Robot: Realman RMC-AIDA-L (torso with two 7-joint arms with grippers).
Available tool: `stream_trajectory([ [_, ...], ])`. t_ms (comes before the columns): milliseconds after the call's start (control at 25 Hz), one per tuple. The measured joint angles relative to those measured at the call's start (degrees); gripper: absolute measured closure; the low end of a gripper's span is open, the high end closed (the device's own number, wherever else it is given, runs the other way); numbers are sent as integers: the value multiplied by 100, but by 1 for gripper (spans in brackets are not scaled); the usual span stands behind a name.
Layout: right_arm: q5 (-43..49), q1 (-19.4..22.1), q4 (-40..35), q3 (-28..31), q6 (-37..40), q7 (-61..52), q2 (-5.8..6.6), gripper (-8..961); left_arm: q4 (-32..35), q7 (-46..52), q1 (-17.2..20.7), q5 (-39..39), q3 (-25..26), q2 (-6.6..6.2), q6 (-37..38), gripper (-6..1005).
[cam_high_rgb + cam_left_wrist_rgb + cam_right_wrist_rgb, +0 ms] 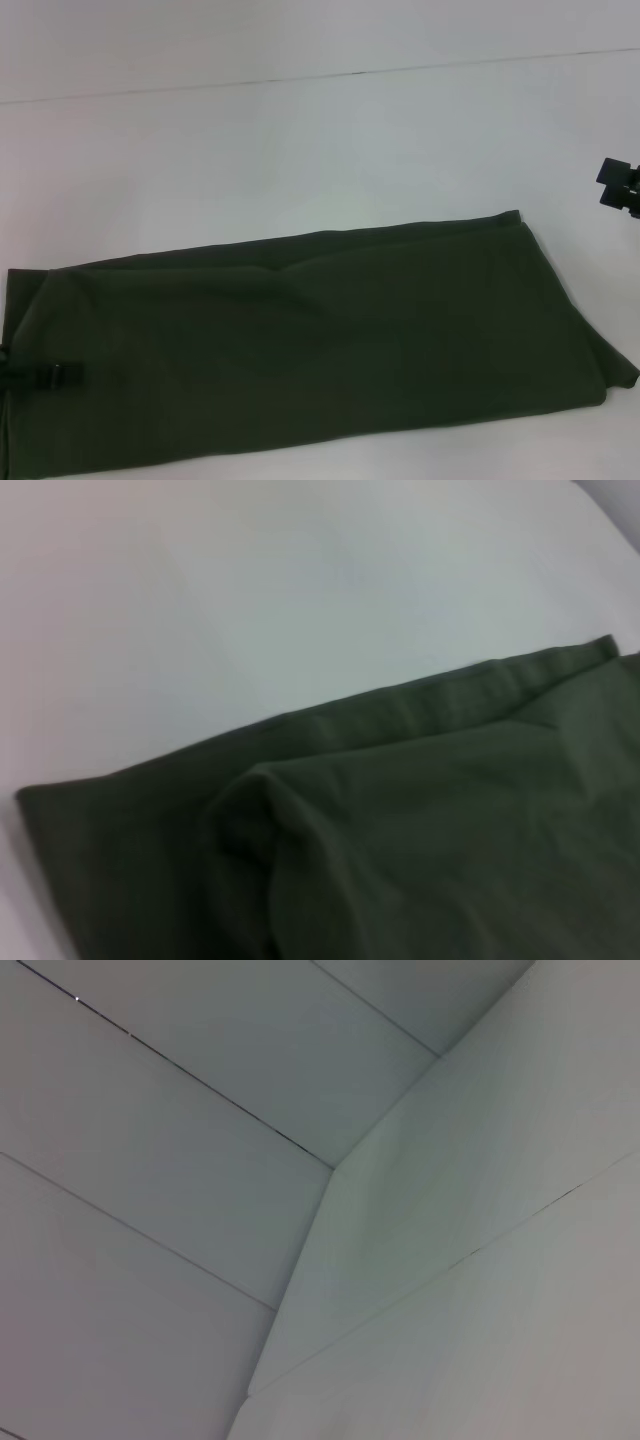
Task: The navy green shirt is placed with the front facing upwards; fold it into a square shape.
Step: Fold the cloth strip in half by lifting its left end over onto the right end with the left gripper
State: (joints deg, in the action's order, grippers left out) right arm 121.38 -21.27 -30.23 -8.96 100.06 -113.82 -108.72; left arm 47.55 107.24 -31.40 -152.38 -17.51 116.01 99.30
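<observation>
Surface: white table (300, 130), with a thin seam running across its far side and pale panelled walls behind.
Shirt: the navy green shirt (320, 340) lies on the near half of the table as a long slanted band, already doubled over; only plain green cloth shows, no lettering.
Layers: from the left wrist, an upper layer sits over a lower one with a soft rounded fold near one end.
Left gripper: a small black part (45, 377) sits at the shirt's left end, touching the cloth; whether its fingers are apart or together, I cannot tell.
Right gripper: a black piece (622, 186) hangs at the right edge, well clear of the shirt; finger state cannot be told.
Handling, I'd judge: light, limp cotton that sags and creases.
Hold: best pinched through both layers at the end corners.
</observation>
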Motion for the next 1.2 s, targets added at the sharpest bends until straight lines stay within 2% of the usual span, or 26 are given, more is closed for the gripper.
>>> stream_trajectory([
  [400,0,6,0,0,-50,-8,10,53,28,-95,-48,277,-11,1,313,65],
  [1200,0,9,26,0,-76,-32,3,55,175,-37,141,87,4,22,-638,64],
])
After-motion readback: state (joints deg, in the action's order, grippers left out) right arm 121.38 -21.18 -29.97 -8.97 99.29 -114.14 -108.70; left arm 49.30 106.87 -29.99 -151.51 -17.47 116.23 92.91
